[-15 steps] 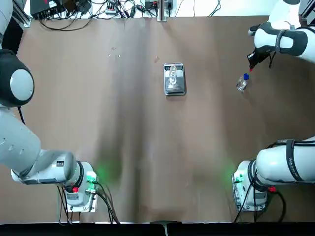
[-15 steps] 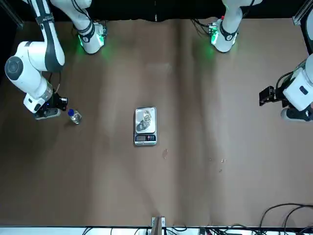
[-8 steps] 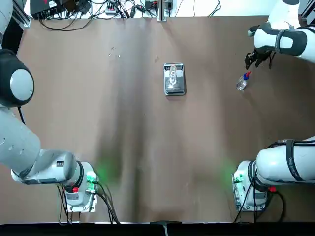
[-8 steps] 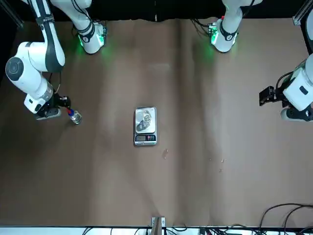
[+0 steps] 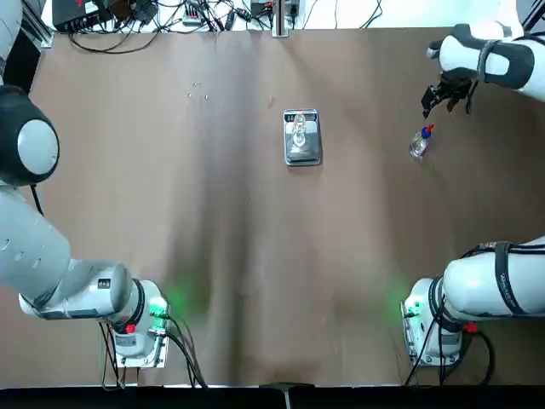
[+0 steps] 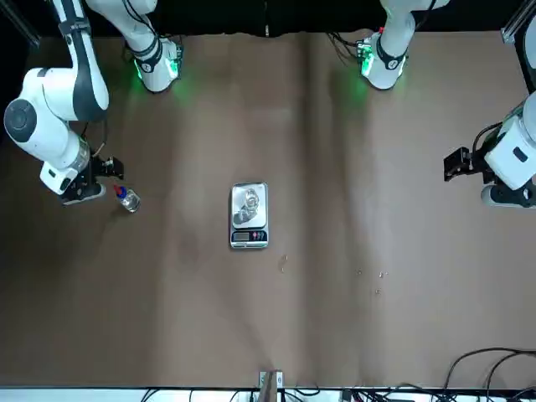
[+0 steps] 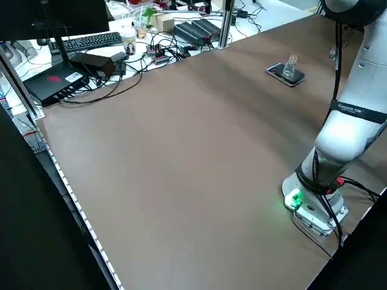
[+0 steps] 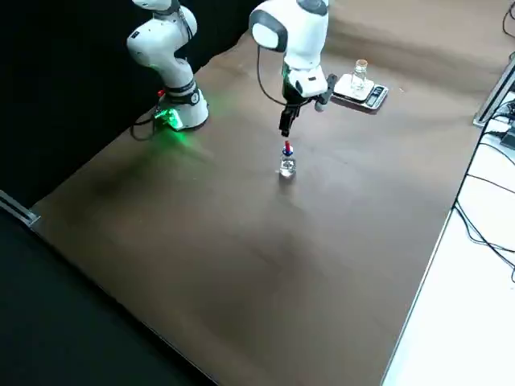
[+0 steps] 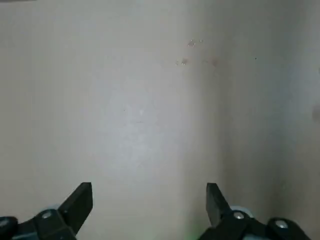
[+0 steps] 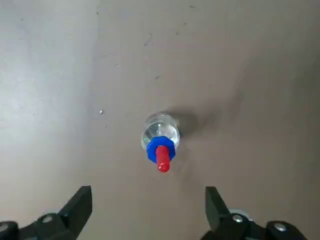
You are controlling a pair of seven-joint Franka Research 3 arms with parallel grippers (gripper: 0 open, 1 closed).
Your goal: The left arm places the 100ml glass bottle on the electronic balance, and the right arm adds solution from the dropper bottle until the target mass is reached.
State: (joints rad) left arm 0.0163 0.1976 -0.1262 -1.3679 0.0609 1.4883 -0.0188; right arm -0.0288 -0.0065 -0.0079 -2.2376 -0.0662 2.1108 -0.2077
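I see the 100ml glass bottle point(image 5: 300, 132) standing upright on the electronic balance point(image 5: 302, 150), in the middle of the worktop point(image 5: 238, 239). The dropper bottle point(image 5: 419, 142) stands alone on the worktop, apart from the right gripper point(image 10: 148, 202), which hangs above it with its jaws wide open and empty. The left gripper point(image 9: 149, 200) is far at the left side, jaws also wide open, holding nothing

- Top and front views: overhead from opposite sides, sharing the small silver-grey electronic balance point(image 5: 301, 137) point(image 6: 249, 216).
- Side views: raised, diagonal, balance far off.
- Wrist views: close, downward.
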